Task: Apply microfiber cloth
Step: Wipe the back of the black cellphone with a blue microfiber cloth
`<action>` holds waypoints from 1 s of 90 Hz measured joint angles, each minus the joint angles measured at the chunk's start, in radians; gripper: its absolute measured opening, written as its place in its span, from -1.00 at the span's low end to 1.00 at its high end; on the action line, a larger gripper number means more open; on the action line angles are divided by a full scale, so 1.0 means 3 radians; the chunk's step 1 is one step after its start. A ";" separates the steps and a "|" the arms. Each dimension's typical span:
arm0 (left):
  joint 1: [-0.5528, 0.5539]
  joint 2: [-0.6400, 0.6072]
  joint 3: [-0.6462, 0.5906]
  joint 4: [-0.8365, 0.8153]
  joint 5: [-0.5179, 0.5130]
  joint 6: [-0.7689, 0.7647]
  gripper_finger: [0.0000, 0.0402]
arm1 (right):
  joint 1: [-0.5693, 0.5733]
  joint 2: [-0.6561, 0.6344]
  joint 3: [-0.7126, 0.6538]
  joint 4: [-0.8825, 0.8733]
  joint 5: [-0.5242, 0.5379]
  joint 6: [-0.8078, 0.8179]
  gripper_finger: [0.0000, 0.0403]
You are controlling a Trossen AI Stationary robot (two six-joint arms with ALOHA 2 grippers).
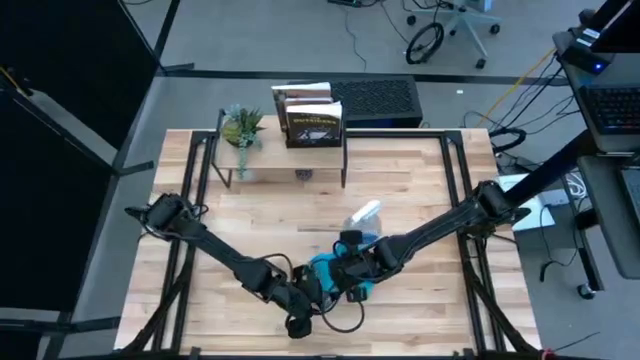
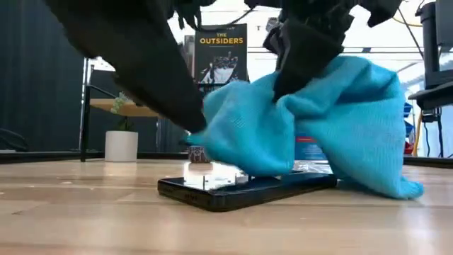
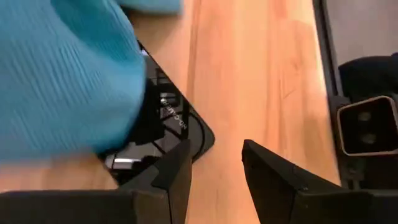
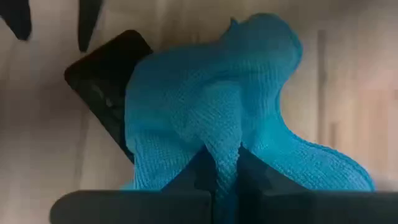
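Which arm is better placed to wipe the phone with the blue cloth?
The right: its pincer pinches the microfiber cloth draped on the phone. The left pincer is open beside the phone.

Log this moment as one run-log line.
right end effector: shut on microfiber cloth | cloth: draped over phone | left end effector: open beside phone

A microfiber cloth (image 2: 311,127) drapes over the black phone (image 2: 241,188) in the low view, hiding most of its top face; only the near edge and left end show. From above, the phone is lost beneath both arms at about 6 o'clock on the table (image 1: 400,190). The right gripper (image 4: 227,171) is pinched on a fold of cloth that buries its fingertips. The left gripper (image 3: 214,171) is just above the frame's lower edge. The spray bottle (image 1: 364,214) is just beyond the grippers.
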 joint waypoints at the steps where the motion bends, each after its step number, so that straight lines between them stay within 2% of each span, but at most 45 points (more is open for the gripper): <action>1: 0.0005 0.0012 0.0000 -0.0001 0.0014 -0.0001 -0.38 | 0.0003 0.0010 0.0000 0.0038 -0.0001 -0.0007 -0.97; 18: 0.0065 0.0178 0.0002 0.0024 0.0174 0.0005 -0.38 | 0.0032 0.0159 0.0000 0.0554 -0.0326 -0.0013 -0.97; 36: 0.0105 0.0226 0.0006 0.0041 0.0195 -0.0005 -0.38 | 0.0015 0.0431 0.0002 0.0873 -0.0511 0.0045 -0.97; 46: 0.0108 0.0229 0.0008 0.0041 0.0205 -0.0019 -0.38 | -0.0008 0.0536 0.0021 0.0863 -0.0498 0.0061 -0.97; 67: 0.0108 0.0247 -0.0015 0.0043 0.0272 -0.0028 -0.38 | -0.0048 0.0546 0.0032 0.0481 -0.0472 0.0063 -0.97; 90: 0.0107 0.0250 -0.0035 0.0050 0.0327 -0.0001 -0.38 | -0.0018 0.0364 -0.0009 -0.0557 -0.0189 0.0015 -0.97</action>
